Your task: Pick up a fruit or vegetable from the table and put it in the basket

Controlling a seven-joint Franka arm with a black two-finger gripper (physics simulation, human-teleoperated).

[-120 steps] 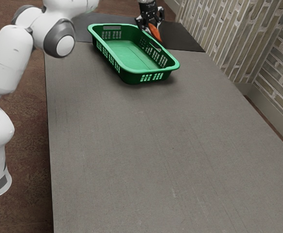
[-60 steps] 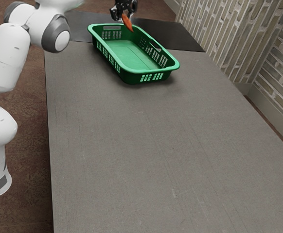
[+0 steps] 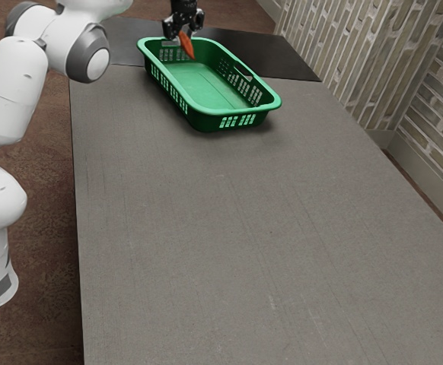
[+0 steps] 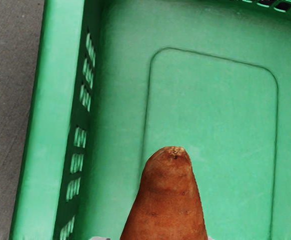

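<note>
Tool [image 3: 182,33] grips the orange vegetable [image 4: 166,200], jutting below.

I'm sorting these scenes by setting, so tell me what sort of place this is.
Probably an indoor robot workspace, simulated: a white robot arm beside a long grey table, with a brick-patterned wall along the exterior view's right.

At the top middle of the exterior view, the green basket's [image 3: 199,120] walls stood in the way of a low move from the side, but its big top was open, with room to go down past the rim. There, the gripper [image 3: 182,32] and the orange vegetable [image 3: 186,47] had bare basket floor under them. From the middle to the bottom of that view, the flat gray table [image 3: 244,228] left a wide way for a hand.
</note>
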